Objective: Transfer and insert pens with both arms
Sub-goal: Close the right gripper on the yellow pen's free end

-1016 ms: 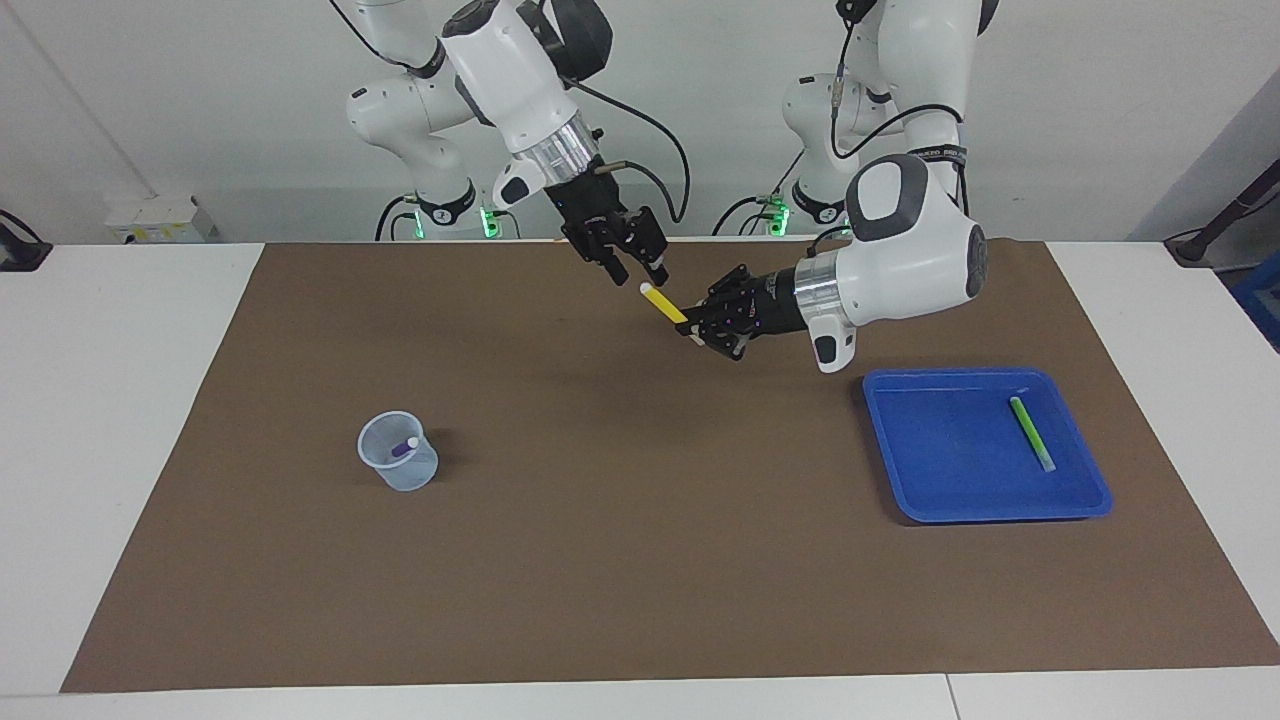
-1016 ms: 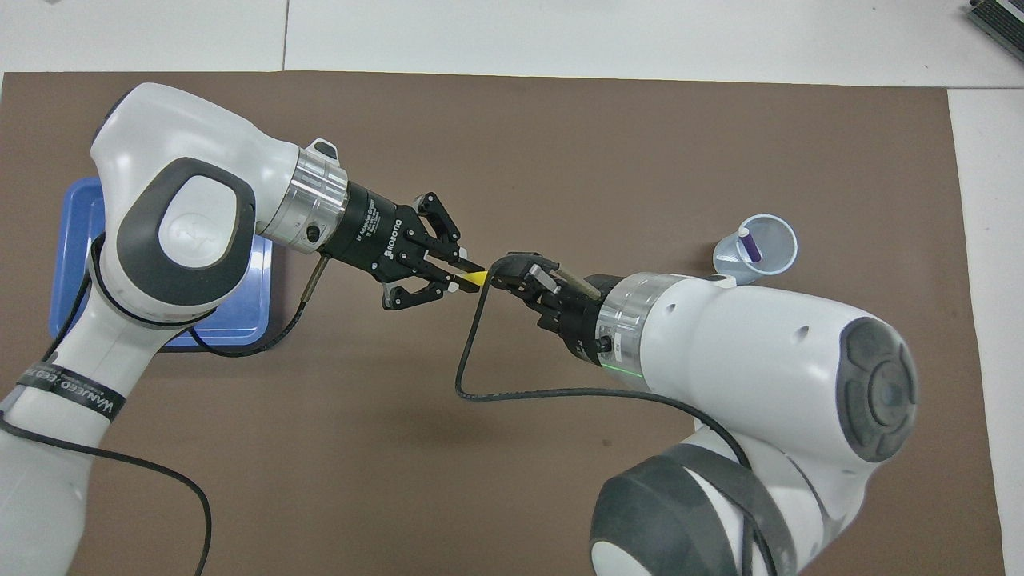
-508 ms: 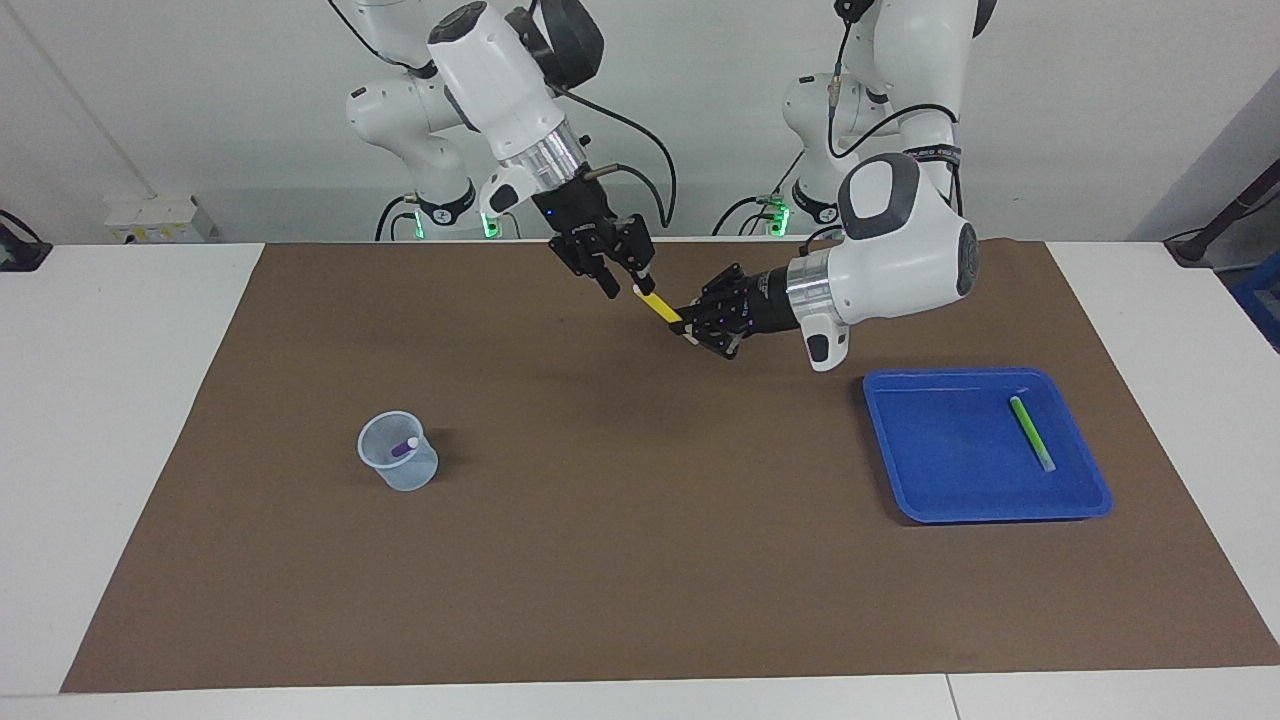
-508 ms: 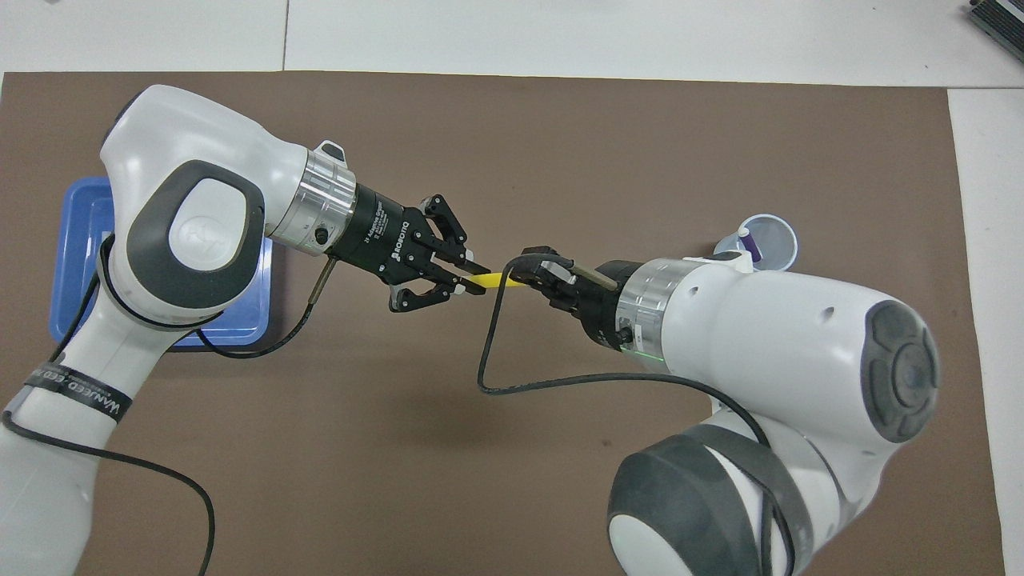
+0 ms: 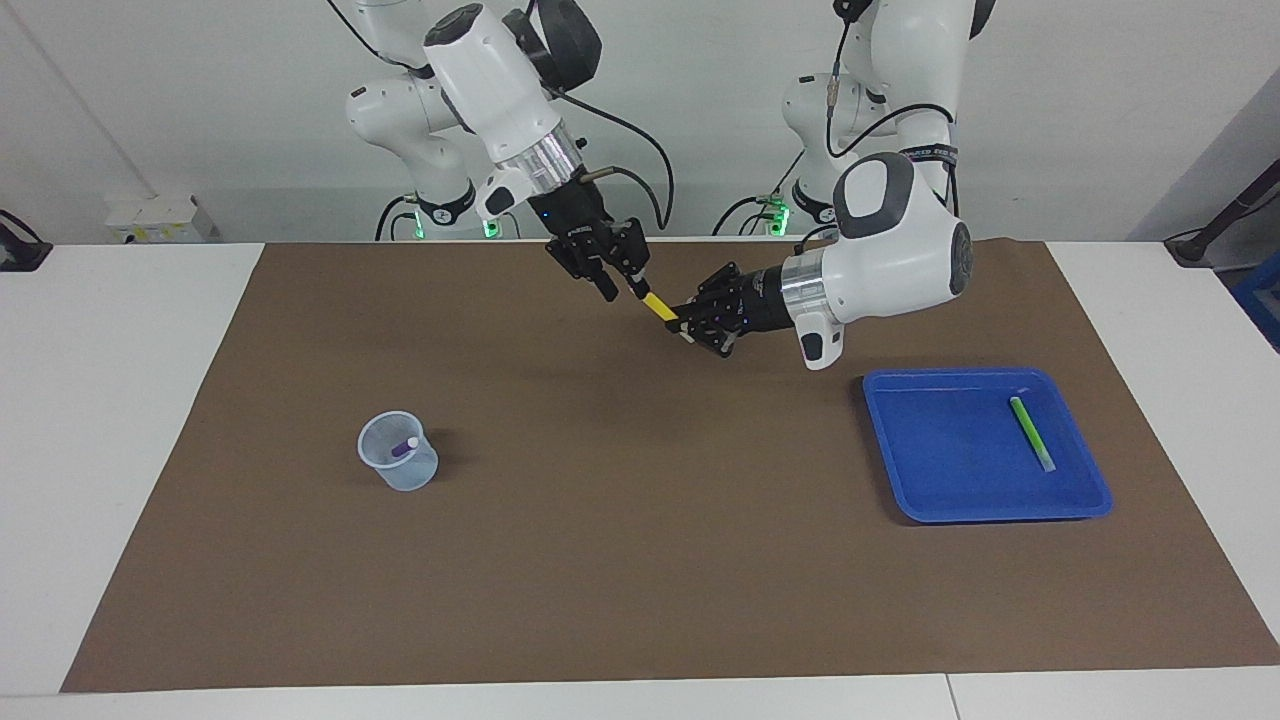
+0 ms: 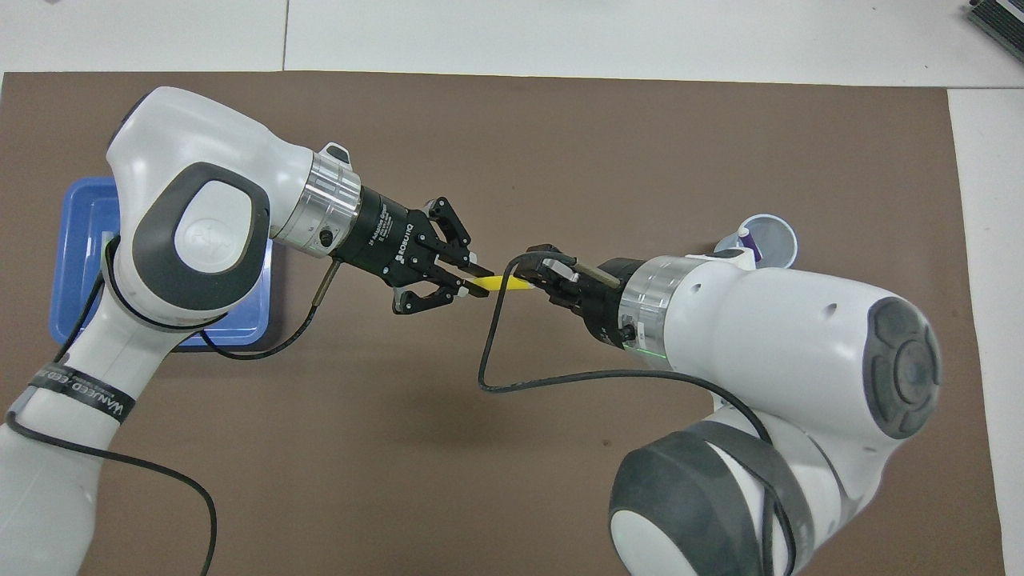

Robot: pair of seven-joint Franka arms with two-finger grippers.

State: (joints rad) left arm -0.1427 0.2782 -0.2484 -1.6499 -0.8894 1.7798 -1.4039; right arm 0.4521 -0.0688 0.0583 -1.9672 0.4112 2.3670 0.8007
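Observation:
A yellow pen [image 5: 657,305] [image 6: 500,282] hangs in the air over the middle of the brown mat. My left gripper [image 5: 684,327] [image 6: 472,286] is shut on its lower end. My right gripper [image 5: 625,290] [image 6: 532,280] has its fingers on either side of the pen's upper cap end, narrowed but still apart. A purple pen [image 5: 404,447] [image 6: 748,244] stands in a clear plastic cup [image 5: 400,472] [image 6: 772,240] toward the right arm's end. Toward the left arm's end, a green pen [image 5: 1031,432] lies in a blue tray [image 5: 950,450] [image 6: 80,240].
A brown mat [image 5: 640,560] covers most of the white table. The right arm's cable loops under its wrist [image 6: 488,352]. In the overhead view the left arm covers much of the tray.
My right gripper has come down onto the pen's cap end and narrowed its fingers around it. The left gripper, still holding the pen, has shifted slightly toward the right arm.

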